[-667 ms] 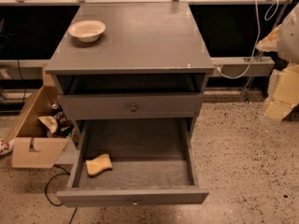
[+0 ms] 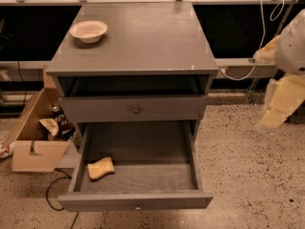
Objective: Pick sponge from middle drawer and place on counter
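Gripper [image 2: 282, 101] right, apart; middle drawer [image 2: 143, 175] open above.

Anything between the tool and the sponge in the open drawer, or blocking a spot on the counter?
Nothing visible. The tool hangs off to the right of the cabinet. The sponge lies uncovered at the front left of the middle drawer. On the counter, only a bowl sits at the back left.

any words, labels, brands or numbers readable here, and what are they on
None can be read.
Sponge in the open middle drawer: no print.
Bowl on the counter: plain.
Cardboard box and the items in it: any print is too blurred to read.
End effector, at the right edge, away from the cabinet: no marking shows.
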Motion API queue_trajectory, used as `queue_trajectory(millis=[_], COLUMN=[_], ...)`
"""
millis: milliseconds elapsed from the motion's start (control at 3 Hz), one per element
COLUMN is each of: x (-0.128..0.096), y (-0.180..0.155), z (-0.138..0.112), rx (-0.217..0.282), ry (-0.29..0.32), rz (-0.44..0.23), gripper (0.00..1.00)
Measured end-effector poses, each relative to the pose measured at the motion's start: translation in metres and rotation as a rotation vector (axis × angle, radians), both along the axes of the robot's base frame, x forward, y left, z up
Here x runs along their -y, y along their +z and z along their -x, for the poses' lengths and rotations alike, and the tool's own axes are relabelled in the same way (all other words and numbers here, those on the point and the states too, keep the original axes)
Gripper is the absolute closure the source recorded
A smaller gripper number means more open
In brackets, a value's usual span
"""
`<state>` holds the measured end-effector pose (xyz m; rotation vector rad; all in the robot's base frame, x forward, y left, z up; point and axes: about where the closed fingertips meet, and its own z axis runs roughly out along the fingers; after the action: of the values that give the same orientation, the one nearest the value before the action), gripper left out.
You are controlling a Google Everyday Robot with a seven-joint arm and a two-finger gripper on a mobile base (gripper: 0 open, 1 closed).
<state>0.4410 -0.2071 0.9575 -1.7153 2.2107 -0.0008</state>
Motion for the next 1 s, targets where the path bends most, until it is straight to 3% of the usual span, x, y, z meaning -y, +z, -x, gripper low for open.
queue_trajectory(millis=[333, 667, 1000], x=[-0.047, -0.102, -0.152], y=[-0.067, -0.132, -0.192], z=[-0.010, -0.016, -0.021], rx=[-0.081, -0.147, -0.185], ry=[0.048, 0.090, 0.081], rz=[-0.169, -0.285, -0.360], gripper=[0.00, 0.00, 0.00])
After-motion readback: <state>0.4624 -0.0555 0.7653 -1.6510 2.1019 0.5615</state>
